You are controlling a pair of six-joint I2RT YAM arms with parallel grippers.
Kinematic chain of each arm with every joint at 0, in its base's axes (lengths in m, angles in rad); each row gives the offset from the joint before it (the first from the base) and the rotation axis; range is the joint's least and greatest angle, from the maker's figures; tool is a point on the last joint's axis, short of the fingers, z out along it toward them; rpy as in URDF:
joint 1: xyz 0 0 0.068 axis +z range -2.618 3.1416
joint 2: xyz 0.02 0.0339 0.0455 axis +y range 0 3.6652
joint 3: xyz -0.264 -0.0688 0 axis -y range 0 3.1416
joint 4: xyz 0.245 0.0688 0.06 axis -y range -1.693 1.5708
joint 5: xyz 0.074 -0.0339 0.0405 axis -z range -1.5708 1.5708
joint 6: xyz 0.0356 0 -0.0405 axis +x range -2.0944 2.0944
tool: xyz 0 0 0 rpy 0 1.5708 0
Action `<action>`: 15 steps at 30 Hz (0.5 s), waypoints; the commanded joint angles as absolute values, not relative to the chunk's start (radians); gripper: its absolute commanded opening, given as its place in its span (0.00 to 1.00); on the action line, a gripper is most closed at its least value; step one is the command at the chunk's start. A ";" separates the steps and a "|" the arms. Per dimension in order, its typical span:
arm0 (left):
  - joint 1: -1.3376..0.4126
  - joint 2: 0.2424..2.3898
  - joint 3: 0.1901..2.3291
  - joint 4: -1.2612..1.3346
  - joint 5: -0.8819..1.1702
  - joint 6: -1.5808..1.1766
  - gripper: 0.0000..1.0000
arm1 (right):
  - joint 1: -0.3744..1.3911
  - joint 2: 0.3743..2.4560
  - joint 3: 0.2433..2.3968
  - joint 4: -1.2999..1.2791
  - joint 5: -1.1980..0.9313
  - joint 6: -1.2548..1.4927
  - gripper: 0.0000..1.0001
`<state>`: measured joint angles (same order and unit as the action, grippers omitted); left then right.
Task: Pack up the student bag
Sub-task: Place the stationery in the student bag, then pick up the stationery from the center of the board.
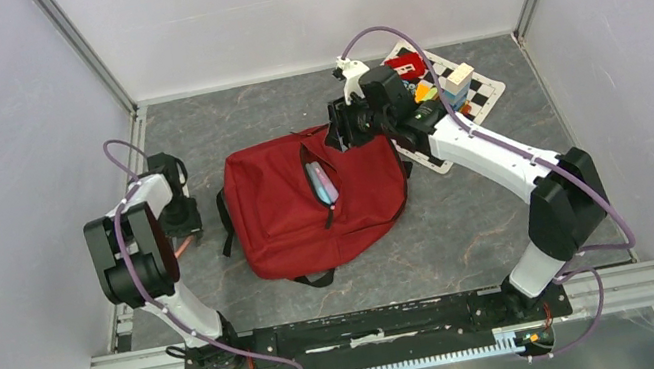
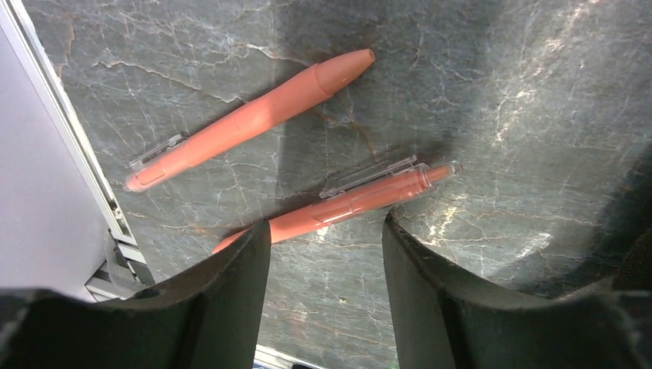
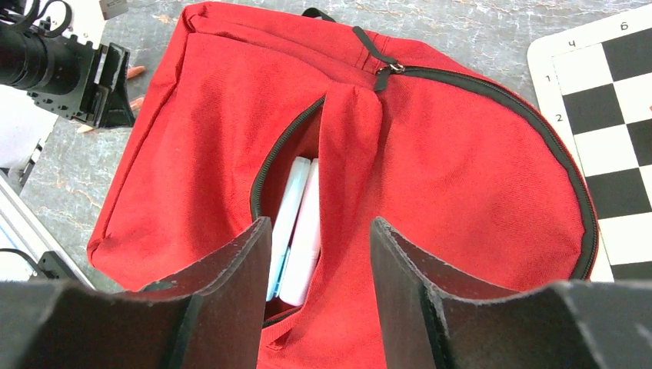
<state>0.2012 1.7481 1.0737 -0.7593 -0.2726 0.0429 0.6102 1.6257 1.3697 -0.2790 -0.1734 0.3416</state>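
By the desk's left edge, my left gripper point(image 2: 324, 229) hung spread and empty over two salmon pens point(image 2: 254, 119), well apart from the student bag point(image 1: 288, 214). The bag lay flat mid-desk, its zipper gaping on pale flat cases point(image 3: 296, 223). My right gripper point(image 3: 319, 231) hovered over the bag's far right part, fingers parted and holding nothing, near the chessboard mat point(image 1: 487, 90) in the far right corner.

Student bag point(image 1: 285, 202) central, cases point(image 3: 298, 223) inside; pens point(image 2: 254, 119) left; chessboard point(image 3: 607, 146) behind right.
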 commanded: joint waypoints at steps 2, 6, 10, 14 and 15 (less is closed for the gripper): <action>0.206 1.795 1.103 -0.715 -0.224 0.097 0.57 | 0.606 1.590 1.365 -0.223 -0.201 0.353 0.54; 0.203 1.811 1.120 -0.728 -0.197 0.094 0.38 | 0.606 1.582 1.352 -0.219 -0.199 0.357 0.54; 0.201 1.768 1.106 -0.724 -0.161 0.088 0.23 | 0.606 1.570 1.336 -0.209 -0.197 0.360 0.54; 0.201 1.719 1.094 -0.731 -0.114 0.071 0.10 | 0.606 1.562 1.328 -0.203 -0.200 0.357 0.54; 0.199 1.700 1.092 -0.736 -0.099 0.064 0.06 | 0.606 1.560 1.328 -0.203 -0.201 0.355 0.54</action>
